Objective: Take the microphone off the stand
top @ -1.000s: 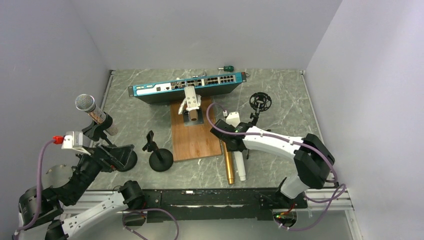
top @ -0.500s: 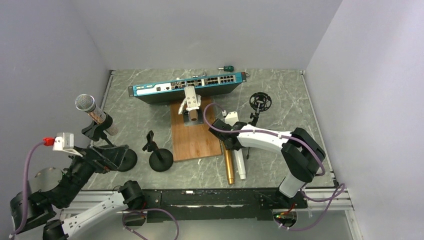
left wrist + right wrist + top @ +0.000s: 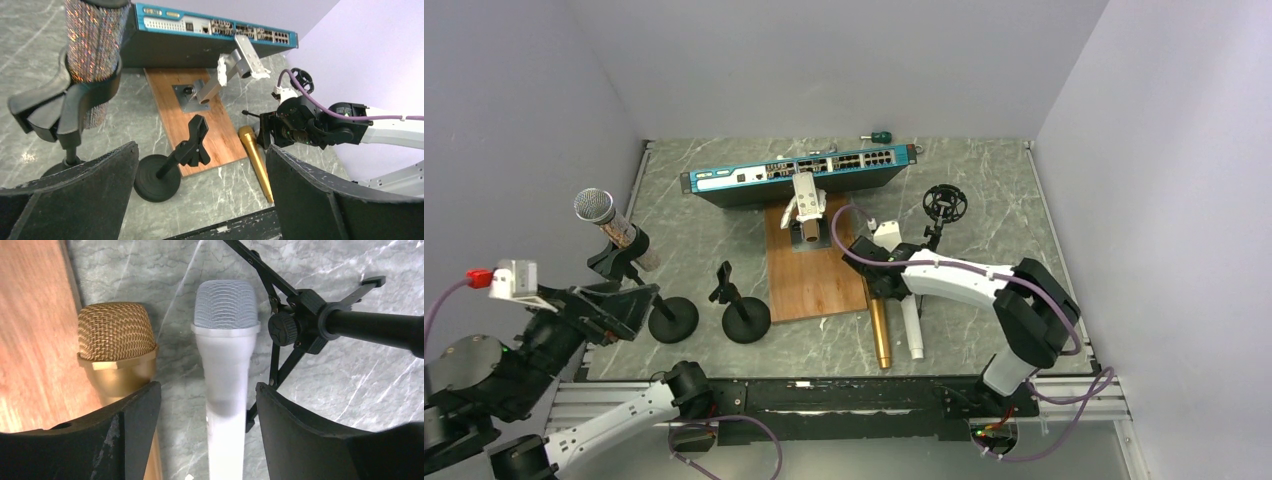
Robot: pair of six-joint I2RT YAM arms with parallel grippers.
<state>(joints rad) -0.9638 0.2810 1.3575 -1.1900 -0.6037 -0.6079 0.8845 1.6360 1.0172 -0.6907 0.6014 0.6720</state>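
The sparkly microphone (image 3: 602, 213) is in the clip of its black stand (image 3: 672, 318) at the left side of the table (image 3: 984, 200), head up and leaning to the left. It has not moved since 1 second ago. The left gripper (image 3: 636, 308) was high above the round foot of that stand then. Now it has pulled back to the left, and the whole foot shows. Its jaws are spread as wide as they go, with nothing in them, and they are apart from the stand. The right gripper (image 3: 886, 285) has changed too: its jaws were closer together 1 second ago and now they have let go. They sit on each side of the white microphone (image 3: 225, 345), and the wrist view shows a gap on both sides, so they hold nothing. The white microphone lies flat on the table. A gold microphone (image 3: 116, 335) lies flat just beside it, along the edge of a wooden board (image 3: 814, 270). On the other side of the white microphone are the thin black legs of a tripod stand (image 3: 305, 322), very near the right finger. Its round black holder stands behind the gripper. A 2nd black stand (image 3: 744, 318) with an empty clip stands between the sparkly microphone's stand and the board. A silver bracket (image 3: 806, 205) stands at the far end of the board, and a blue network switch (image 3: 799, 172) lies behind it.
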